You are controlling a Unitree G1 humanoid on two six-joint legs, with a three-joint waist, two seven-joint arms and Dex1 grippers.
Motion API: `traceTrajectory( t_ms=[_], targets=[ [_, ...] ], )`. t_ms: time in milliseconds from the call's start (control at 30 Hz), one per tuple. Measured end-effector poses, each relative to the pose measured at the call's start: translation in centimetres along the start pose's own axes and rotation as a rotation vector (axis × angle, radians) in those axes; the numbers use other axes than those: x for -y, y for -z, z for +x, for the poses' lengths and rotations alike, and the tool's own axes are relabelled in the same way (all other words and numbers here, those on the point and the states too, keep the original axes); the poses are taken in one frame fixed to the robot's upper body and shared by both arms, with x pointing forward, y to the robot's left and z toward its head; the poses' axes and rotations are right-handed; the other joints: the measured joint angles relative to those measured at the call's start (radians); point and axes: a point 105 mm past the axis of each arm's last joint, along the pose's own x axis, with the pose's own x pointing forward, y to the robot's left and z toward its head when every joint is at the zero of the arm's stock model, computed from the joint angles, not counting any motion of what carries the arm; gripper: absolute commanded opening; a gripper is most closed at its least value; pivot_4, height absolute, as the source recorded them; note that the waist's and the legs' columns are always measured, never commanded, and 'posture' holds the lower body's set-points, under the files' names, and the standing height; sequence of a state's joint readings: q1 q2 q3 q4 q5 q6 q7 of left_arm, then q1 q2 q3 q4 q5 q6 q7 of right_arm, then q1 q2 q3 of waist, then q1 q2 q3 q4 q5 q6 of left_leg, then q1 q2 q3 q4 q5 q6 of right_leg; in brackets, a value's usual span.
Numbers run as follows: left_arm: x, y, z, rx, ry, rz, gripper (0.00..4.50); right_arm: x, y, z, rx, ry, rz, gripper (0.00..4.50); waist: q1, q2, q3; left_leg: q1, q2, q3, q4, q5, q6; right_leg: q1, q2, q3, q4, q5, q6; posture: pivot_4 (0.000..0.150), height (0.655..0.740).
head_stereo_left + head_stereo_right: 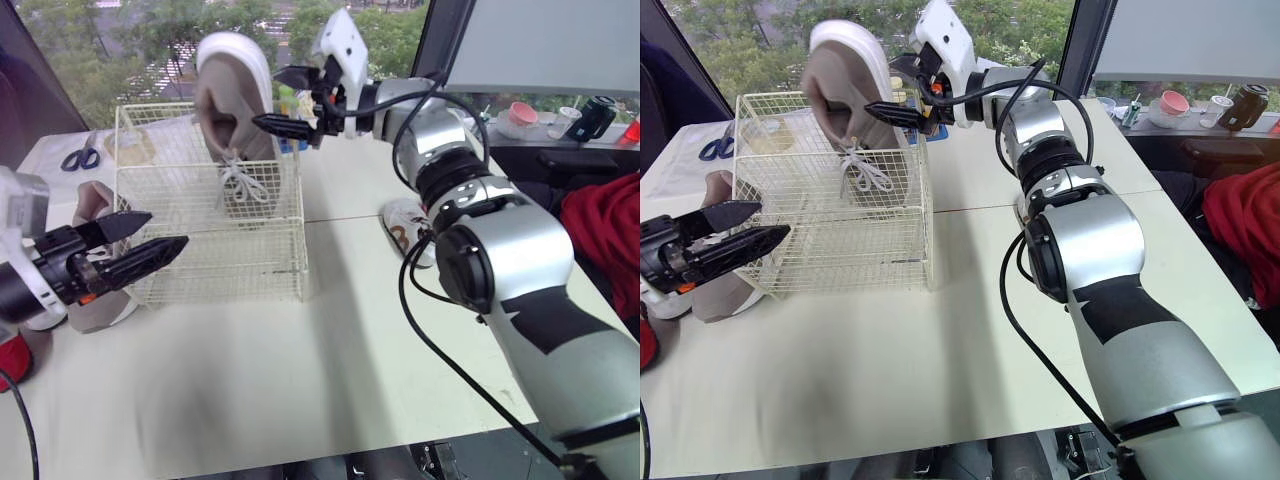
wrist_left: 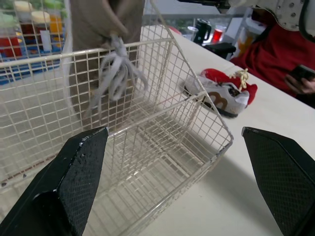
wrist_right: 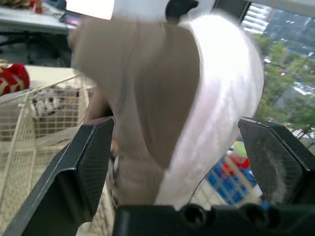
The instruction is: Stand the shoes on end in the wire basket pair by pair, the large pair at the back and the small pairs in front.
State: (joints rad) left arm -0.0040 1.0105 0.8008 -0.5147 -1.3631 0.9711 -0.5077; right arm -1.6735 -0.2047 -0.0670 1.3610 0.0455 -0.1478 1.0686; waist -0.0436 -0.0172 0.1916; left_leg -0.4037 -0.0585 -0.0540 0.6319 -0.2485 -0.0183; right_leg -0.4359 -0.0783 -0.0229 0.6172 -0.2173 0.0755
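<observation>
A large taupe shoe (image 1: 235,105) with a white sole stands on end at the back right of the wire basket (image 1: 215,233), its laces hanging down. My right gripper (image 1: 268,97) is open at the shoe's upper end, one finger on each side of it (image 3: 176,123). Its mate, a second taupe shoe (image 1: 97,205), rests on the table left of the basket. My left gripper (image 1: 135,247) is open and holds nothing, just in front of that shoe, near the basket's front left corner. A small white and brown shoe (image 1: 405,225) and a small red one lie on the table right of the basket.
Scissors (image 1: 72,157) lie at the back left of the table. A pink cup (image 1: 522,113) and a dark mug (image 1: 592,118) stand on a ledge at the back right. A person in red (image 1: 605,225) sits at the right edge.
</observation>
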Motion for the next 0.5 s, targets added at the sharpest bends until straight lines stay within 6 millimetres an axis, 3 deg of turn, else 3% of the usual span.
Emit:
traceTrajectory(
  t_ms=[167, 267, 400, 500],
  targets=[
    [-0.5, -0.4, 0.0, 0.037, -0.016, -0.006, 4.5, 1.3, -0.7, -3.2, 0.021, -0.023, 0.026, 4.43, 0.001, 0.0, 0.0, 0.0, 0.0, 0.0, 0.001, 0.0, 0.001, 0.001, 0.0, 0.0, 0.0, 0.0, 0.0, 0.15, 0.74],
    [-1.5, -1.6, 0.1, 0.11, -0.054, -0.008, 4.5, 1.8, -1.2, -4.9, 0.053, -0.045, 0.024, 4.43, 0.001, -0.001, 0.0, 0.002, 0.0, 0.0, 0.0, 0.0, 0.001, 0.002, 0.001, 0.0, 0.0, 0.0, 0.0, 0.15, 0.74],
    [-6.1, -4.5, -1.6, 0.237, -0.304, 0.001, 4.5, 2.6, -0.4, -8.3, 0.032, -0.03, 0.018, 4.43, 0.002, -0.001, -0.001, 0.002, 0.0, 0.0, 0.001, 0.0, 0.002, 0.002, 0.001, -0.001, 0.002, 0.0, 0.0, 0.15, 0.74],
    [-10.1, -5.1, -3.9, 0.155, -0.573, 0.042, 4.5, 1.8, -0.5, -11.3, -0.012, -0.092, 0.029, 4.43, 0.003, -0.001, -0.001, 0.002, 0.0, 0.0, 0.0, -0.002, 0.004, 0.002, 0.001, 0.0, 0.001, 0.0, 0.0, 0.15, 0.74]
  ],
)
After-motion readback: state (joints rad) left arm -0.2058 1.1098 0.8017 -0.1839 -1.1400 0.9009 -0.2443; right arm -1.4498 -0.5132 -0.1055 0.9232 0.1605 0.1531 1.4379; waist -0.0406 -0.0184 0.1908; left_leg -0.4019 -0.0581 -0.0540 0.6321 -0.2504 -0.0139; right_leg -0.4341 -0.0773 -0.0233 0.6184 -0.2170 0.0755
